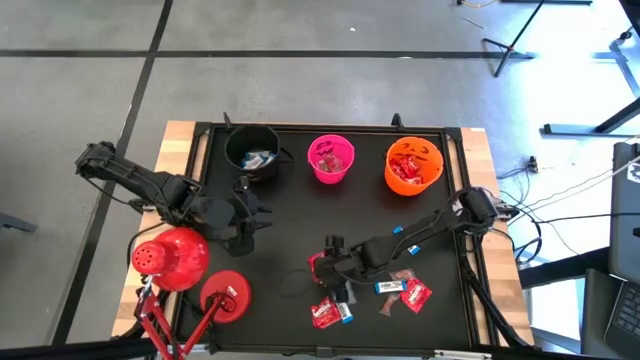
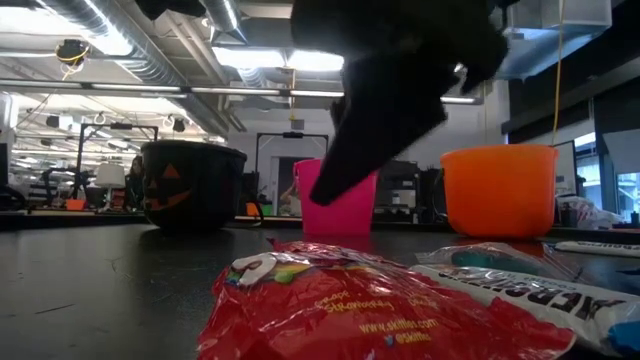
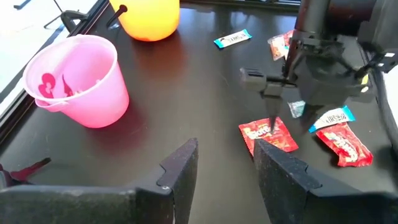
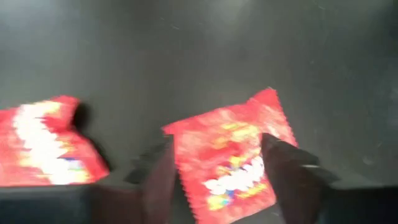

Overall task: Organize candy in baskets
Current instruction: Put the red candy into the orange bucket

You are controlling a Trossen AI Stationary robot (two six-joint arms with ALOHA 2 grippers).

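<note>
Black bench mat holds loose candy near six o'clock. Right tool [image 1: 322, 262] hangs open over a red candy [image 4: 230, 152], ready to pinch it, probably for the orange basket [image 1: 413, 166] at one o'clock. Left tool [image 1: 247, 212] waits open at nine o'clock.

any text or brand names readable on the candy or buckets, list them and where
"www.skittles.com": small print on the red wrapper nearest the low camera.
Dark lettering on the blue-and-white wrapper beside it: upside down, not readable.
Other wrappers: print blurred.
Buckets: no words; the black bucket bears only a jack-o'-lantern face.
</note>
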